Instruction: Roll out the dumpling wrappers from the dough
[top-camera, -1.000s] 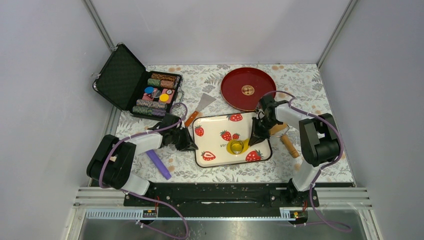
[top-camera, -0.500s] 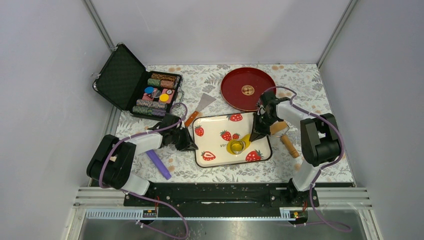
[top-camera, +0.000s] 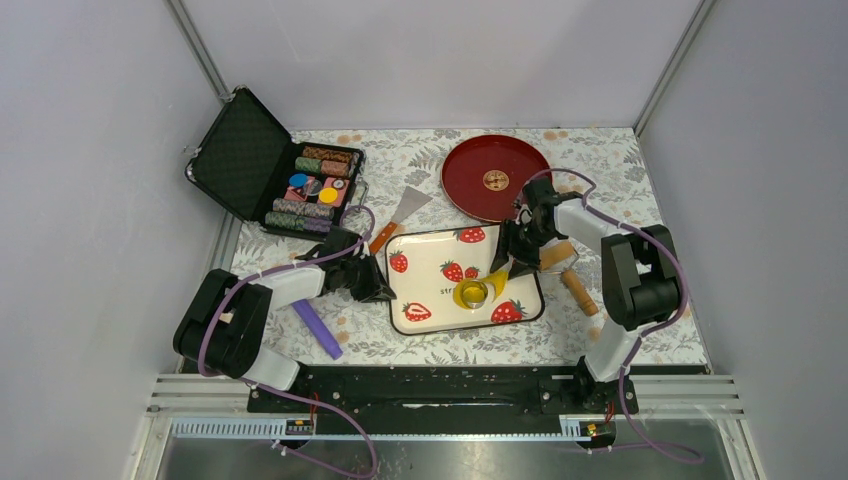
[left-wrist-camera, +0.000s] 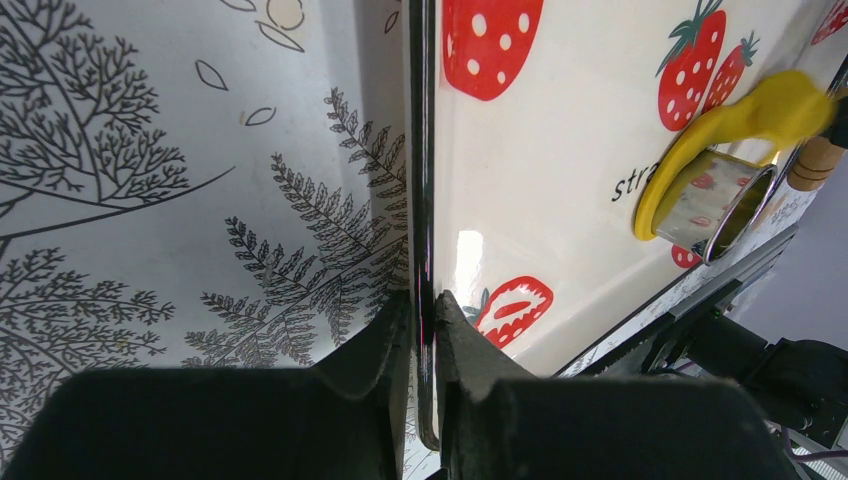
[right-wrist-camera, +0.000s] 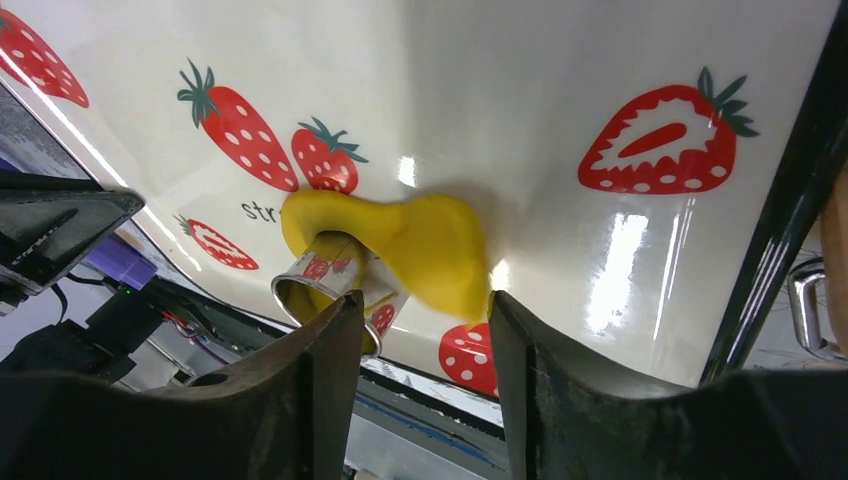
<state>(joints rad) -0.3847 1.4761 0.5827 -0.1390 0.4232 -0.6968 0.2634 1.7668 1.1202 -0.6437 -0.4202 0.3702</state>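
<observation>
Left tool (left-wrist-camera: 424, 300) is clenched on the tray (top-camera: 430, 255), its two fingers pinching the thin dark rim about midway along the tray's left side. Right tool (right-wrist-camera: 425, 300) hangs over the tray's right part, pointing down and released: its fingers stand apart with a clear gap and nothing between them. From its own camera the fingertips sit right at the near edge of the dough (right-wrist-camera: 432, 240); whether they touch it I cannot tell.

The dough lies on the tray, in the right half toward the near edge, among the strawberry prints. It is a bright yellow flattened patch, a crescent with a fat lobe at one end. On the thin arm stands a small metal ring (right-wrist-camera: 330, 285), which looks tilted from the wrist view; from above the ring has yellow dough inside and around it. Its shiny wall mirrors the strawberries.

Off the tray, a wooden pin (top-camera: 578, 290) lies on the surface just beside the right edge, partly under the right arm. A red plate (top-camera: 470, 195) sits beyond the far-right corner. A scraper (top-camera: 400, 212) lies beyond the far edge, and an open case (top-camera: 300, 185) of chips is well beyond the far-left corner. A purple stick (top-camera: 318, 328) lies left of the tray, by the left arm.
</observation>
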